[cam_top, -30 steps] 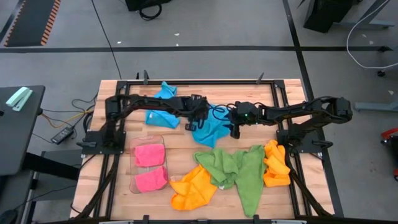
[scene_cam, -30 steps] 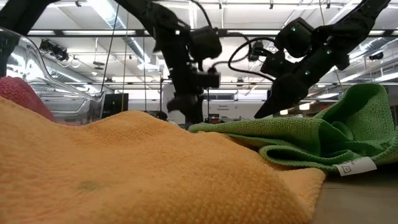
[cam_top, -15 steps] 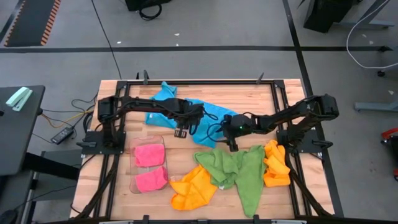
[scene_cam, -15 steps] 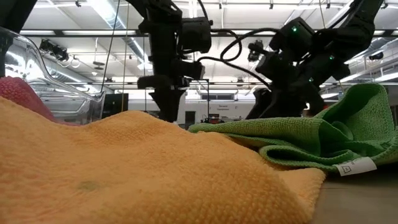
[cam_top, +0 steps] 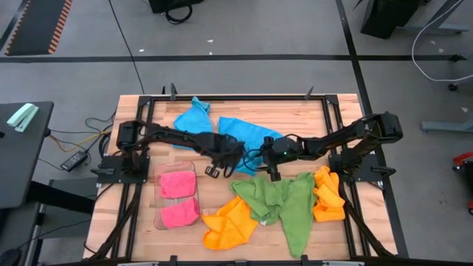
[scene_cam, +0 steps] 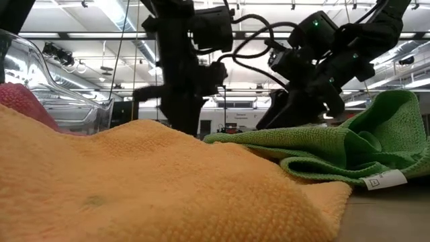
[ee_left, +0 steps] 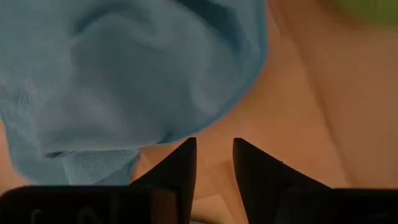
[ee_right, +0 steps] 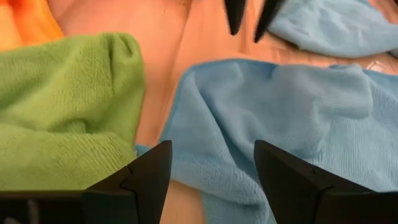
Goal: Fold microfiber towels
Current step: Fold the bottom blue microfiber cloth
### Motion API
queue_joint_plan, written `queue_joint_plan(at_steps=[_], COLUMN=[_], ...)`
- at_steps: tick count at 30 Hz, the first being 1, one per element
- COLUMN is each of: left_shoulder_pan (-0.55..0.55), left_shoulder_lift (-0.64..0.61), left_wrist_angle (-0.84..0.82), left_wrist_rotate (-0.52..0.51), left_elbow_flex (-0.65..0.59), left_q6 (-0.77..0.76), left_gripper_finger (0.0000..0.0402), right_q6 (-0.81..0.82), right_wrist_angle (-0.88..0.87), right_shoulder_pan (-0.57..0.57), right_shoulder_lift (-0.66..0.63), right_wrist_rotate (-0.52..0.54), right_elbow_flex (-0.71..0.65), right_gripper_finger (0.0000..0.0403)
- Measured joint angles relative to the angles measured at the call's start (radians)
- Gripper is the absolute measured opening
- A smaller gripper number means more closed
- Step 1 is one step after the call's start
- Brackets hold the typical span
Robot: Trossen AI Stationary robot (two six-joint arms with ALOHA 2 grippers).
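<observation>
A sky-blue towel (cam_top: 247, 137) lies spread on the wood at the table's middle, with a second blue towel (cam_top: 192, 118) behind it to the left. My left gripper (cam_top: 212, 171) hangs just near-left of the spread towel (ee_left: 124, 74), open by a narrow gap (ee_left: 214, 165) with only bare wood between the fingers. My right gripper (cam_top: 272, 174) stands open and wide (ee_right: 214, 168) over that towel's near edge (ee_right: 205, 180), beside the green towels (cam_top: 281, 199). Orange towels (cam_top: 229, 222) lie along the near edge. My right gripper's open fingers (ee_right: 149, 171) stand on either side of the blue towel's near edge (ee_right: 205, 180), slanting down from the table's right. I cannot tell whether they touch the cloth.
A clear tray (cam_top: 159, 188) at the near left holds two pink towels (cam_top: 177, 183). Another orange towel (cam_top: 329, 196) lies at the right, next to the green ones. Black frame rails (cam_top: 222, 97) run along the table's far, left and right sides. Bare wood (cam_top: 214, 188) shows between the tray and the green towels.
Both grippers have moved toward the table's near edge, the left also leftward, away from the blue towel. A second ago the towel reached down between them. It now lies farther back, spread flat on the wood, with neither gripper shut on it.
</observation>
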Motion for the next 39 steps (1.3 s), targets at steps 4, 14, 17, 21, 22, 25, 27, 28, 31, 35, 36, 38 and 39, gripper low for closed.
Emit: queue_joint_plan(at_steps=[4,14,17,21,22,25,27,28,31,35,36,38,39], left_shoulder_pan=[-0.036,-0.063,-0.055,-0.055,-0.055,-0.056,-0.056,-0.056,-0.064,-0.078,-0.083,-0.095,-0.1], left_shoulder_lift=[0.0,0.001,0.001,0.001,0.001,0.001,0.001,0.001,0.001,0.0,0.0,-0.001,-0.001], left_wrist_angle=[0.154,0.293,0.332,0.403,0.421,0.461,0.475,0.483,0.485,0.429,0.385,0.268,0.211], left_wrist_rotate=[-0.176,-0.275,-0.275,-0.276,-0.275,-0.275,-0.275,-0.275,-0.277,-0.273,-0.273,-0.256,-0.236], left_elbow_flex=[-0.081,-0.192,-0.205,-0.234,-0.244,-0.27,-0.285,-0.291,-0.296,-0.259,-0.231,-0.158,-0.119], left_q6=[0.117,0.356,0.377,0.441,0.463,0.509,0.517,0.516,0.511,0.446,0.414,0.336,0.296], left_gripper_finger=[0.0121,0.0109,0.0102,0.0091,0.0088,0.0076,0.0062,0.0052,0.0013,0.001,0.0008,0.0006,0.0007], right_q6=[0.007,0.018,0.018,0.028,0.032,0.033,0.033,0.033,0.032,0.032,0.032,0.032,0.031], right_wrist_angle=[-0.015,-0.015,-0.014,-0.014,-0.014,-0.013,-0.012,-0.013,-0.013,-0.013,-0.013,-0.013,-0.013], right_shoulder_pan=[-0.004,-0.013,-0.018,-0.026,-0.026,-0.026,-0.026,-0.026,-0.026,-0.026,-0.026,-0.026,-0.026], right_shoulder_lift=[0.0,0.0,0.0,0.0,0.0,0.0,0.0,0.0,0.0,0.0,0.0,0.0,0.0], right_wrist_rotate=[0.004,0.005,0.005,0.005,0.005,0.005,0.005,0.005,0.005,0.005,0.005,0.005,0.01], right_elbow_flex=[0.0,0.0,0.0,0.0,0.0,0.0,0.0,0.0,0.0,0.0,0.0,0.0,0.0], right_gripper_finger=[0.0237,0.0237,0.0237,0.0237,0.0237,0.0237,0.0237,0.0237,0.0237,0.0237,0.0237,0.0237,0.0237])
